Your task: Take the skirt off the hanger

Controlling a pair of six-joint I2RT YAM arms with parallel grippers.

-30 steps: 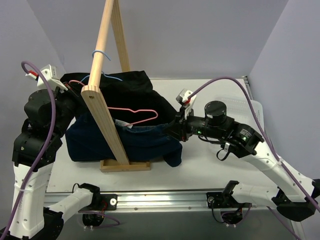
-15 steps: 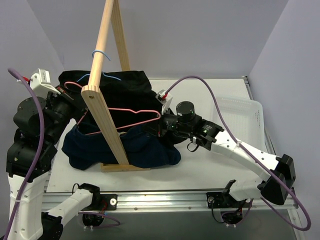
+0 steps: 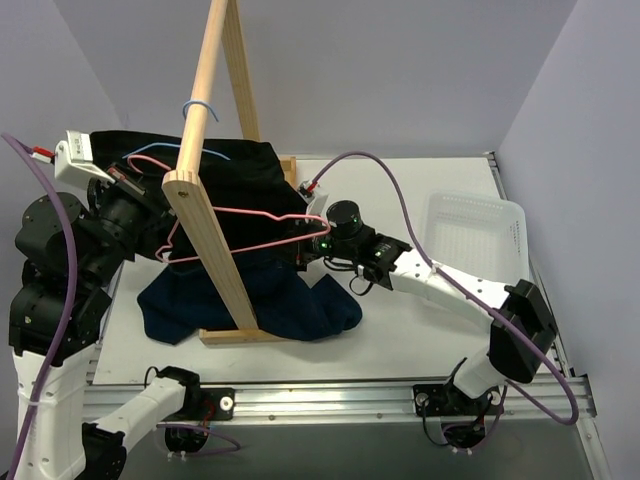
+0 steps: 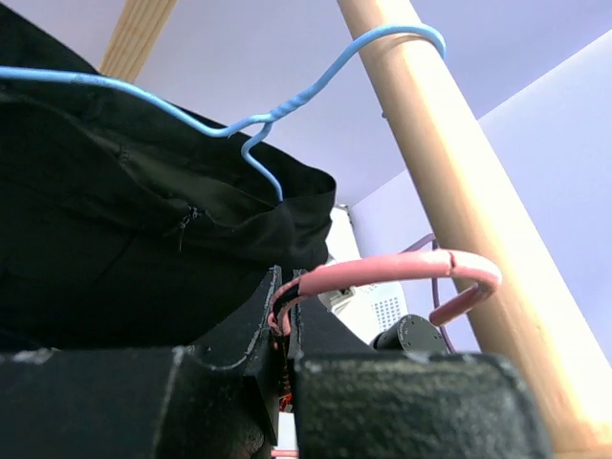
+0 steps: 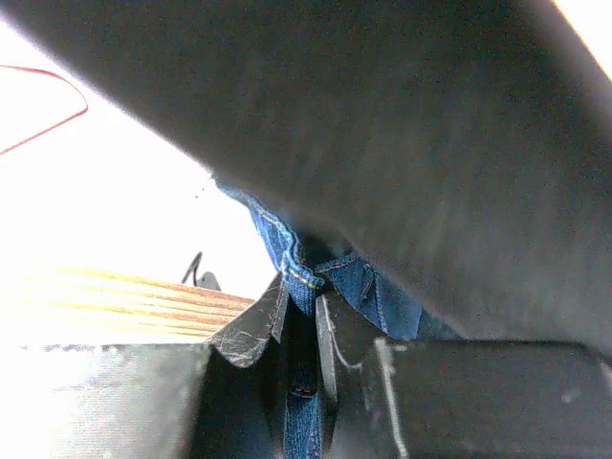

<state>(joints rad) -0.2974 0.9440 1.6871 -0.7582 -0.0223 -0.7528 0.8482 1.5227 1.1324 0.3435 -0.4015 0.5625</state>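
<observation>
The left gripper [image 4: 287, 311] pinches the neck of the pink hanger [image 4: 402, 266] just left of the wooden rack's [image 3: 205, 230] slanted beam. To the rack's right, the right gripper [image 5: 301, 320] has its jaws closed on a seam of the denim skirt [image 3: 290, 300], which is bunched on the table [image 3: 420, 330] around the rack's foot, below the hanger. A black garment [image 3: 240, 175] on a blue hanger [image 4: 287, 103] hangs from the beam.

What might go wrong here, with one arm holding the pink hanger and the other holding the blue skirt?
The right gripper pinches only a thin seam of the denim skirt; it may slip out. The pink hanger in the left gripper passes right by the wooden post and could snag there.
</observation>
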